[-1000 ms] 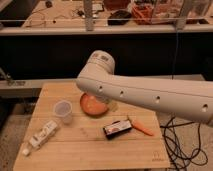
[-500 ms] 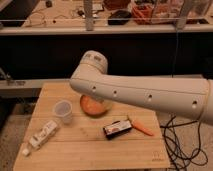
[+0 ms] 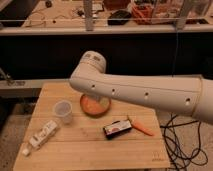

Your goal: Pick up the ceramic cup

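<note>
The ceramic cup (image 3: pixel 62 111) is seen upright on the left of the wooden table (image 3: pixel 90 156), behind a lying white bottle (image 3: pixel 42 136), just beside the orange bowl (image 3: pixel 95 105). The arm (image 3: pixel 145 92) is stretched above the bowl. The gripper is hidden from view, so its state cannot be told.

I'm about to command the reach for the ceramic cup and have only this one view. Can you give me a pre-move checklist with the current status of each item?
1. Ceramic cup upright on the wooden table: ok.
2. Cup apart from the orange bowl and the white pack: ok.
3. Cup fully visible: ok. The arm crosses the bowl, not the cup.
4. End effector position: cannot tell. It is not in view; only the arm shows.
5. Floor cables away from the cup: ok.
</note>
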`<state>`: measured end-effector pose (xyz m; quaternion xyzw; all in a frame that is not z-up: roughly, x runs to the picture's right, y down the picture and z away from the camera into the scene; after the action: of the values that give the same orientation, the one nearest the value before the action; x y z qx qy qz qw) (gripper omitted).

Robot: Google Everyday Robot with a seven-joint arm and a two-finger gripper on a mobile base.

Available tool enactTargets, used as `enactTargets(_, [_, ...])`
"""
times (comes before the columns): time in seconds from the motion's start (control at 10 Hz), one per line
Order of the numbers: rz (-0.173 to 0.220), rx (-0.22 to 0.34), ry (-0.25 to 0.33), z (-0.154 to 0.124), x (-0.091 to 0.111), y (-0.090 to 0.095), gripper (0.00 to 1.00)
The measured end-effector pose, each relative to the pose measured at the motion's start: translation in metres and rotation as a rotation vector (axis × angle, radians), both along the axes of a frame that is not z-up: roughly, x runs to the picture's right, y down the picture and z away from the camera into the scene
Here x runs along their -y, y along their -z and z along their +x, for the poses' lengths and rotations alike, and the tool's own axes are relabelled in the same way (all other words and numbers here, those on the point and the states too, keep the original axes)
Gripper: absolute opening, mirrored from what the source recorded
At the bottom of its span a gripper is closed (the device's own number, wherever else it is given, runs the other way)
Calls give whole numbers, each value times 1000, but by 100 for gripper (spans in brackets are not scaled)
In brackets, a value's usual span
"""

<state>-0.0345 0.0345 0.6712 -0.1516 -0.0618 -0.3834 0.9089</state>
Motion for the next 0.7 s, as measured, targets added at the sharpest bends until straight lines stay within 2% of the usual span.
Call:
enactTargets(0.3, [5, 49, 36, -23, 8, -6, 80])
enactTargets(0.7, [12, 95, 69, -38, 13, -13, 80])
